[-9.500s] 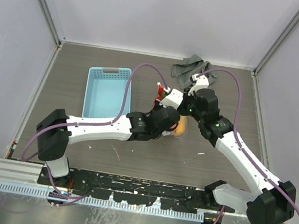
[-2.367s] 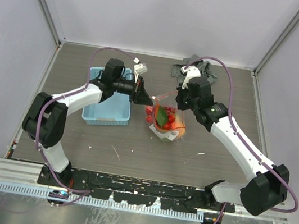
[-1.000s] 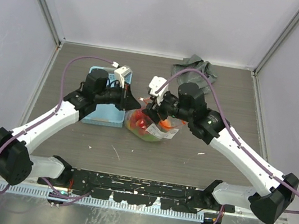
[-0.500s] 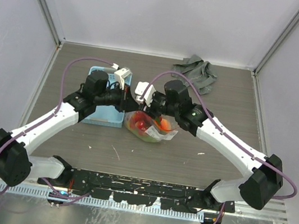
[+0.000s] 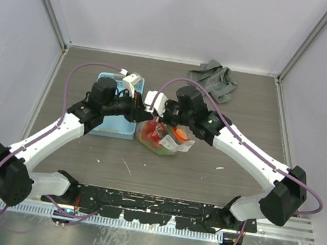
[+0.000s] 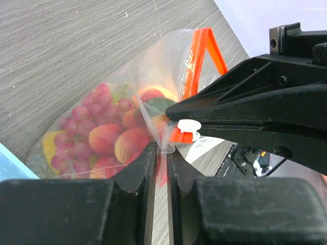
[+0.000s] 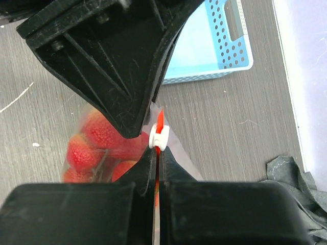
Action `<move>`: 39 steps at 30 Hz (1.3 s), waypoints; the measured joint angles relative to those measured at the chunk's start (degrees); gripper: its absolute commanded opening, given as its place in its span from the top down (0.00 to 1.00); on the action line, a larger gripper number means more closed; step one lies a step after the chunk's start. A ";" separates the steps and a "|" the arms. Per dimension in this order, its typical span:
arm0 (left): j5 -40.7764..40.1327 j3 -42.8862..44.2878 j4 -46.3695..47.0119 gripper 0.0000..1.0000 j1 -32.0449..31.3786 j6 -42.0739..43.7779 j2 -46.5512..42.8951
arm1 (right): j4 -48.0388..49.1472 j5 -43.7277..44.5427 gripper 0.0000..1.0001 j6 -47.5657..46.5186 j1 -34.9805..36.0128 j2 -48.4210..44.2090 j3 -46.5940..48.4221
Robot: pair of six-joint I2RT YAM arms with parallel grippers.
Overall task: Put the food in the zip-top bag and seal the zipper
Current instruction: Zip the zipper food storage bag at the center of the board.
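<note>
The zip-top bag [image 5: 167,140] lies at the table's middle with the food inside. In the left wrist view purple grapes [image 6: 82,132], bumpy red fruits [image 6: 117,144] and the yellow lemon [image 6: 47,145] show through the clear film. My left gripper [image 6: 162,153] is slightly open around the bag's thin corner just below the zipper [image 6: 204,51]. My right gripper [image 7: 158,153] is shut on the red-orange zipper strip, right behind its white slider [image 7: 158,137]. Both grippers meet tip to tip over the bag's left end, the left gripper [image 5: 144,114] beside the right gripper [image 5: 160,118].
The light blue basket [image 5: 112,132] stands left of the bag, partly under my left arm, and also shows in the right wrist view as the basket [image 7: 214,46]. A grey cloth [image 5: 215,81] lies crumpled at the back right. Walls enclose the table on three sides.
My right gripper has moved left along the bag's mouth to the left gripper and has shut on the zipper strip. The left arm and bag have also moved.
</note>
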 measured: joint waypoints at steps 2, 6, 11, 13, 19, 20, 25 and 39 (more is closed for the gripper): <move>-0.24 0.00 0.00 0.69 0.00 0.35 -0.57 | -1.77 -0.42 0.99 0.07 -0.04 0.02 1.31; -0.57 0.00 0.04 0.53 -0.02 1.66 -1.70 | -3.65 -1.68 0.99 0.26 -0.15 -0.02 3.15; -0.11 -0.02 0.28 0.42 -0.02 4.04 -2.32 | -6.05 -4.44 0.99 0.92 -1.16 -0.04 3.96; 0.42 -0.39 0.98 0.39 -0.02 5.31 -2.45 | -7.78 -5.73 0.99 1.18 -1.66 -0.04 4.70; 3.65 -2.32 3.13 0.37 -0.02 10.08 -2.86 | -11.30 -7.96 0.99 2.08 -2.82 -0.07 6.25; 4.46 -2.47 3.52 0.37 -0.02 10.78 -2.86 | -11.67 -8.20 0.99 2.14 -2.95 -0.07 6.25; 8.41 -2.58 5.77 0.43 -0.02 14.60 -2.38 | -12.68 -8.94 0.99 2.56 -3.04 -0.17 6.25; 15.69 -3.32 13.27 0.70 -0.04 21.88 2.08 | -14.56 -10.75 0.98 3.21 -3.04 -1.40 6.25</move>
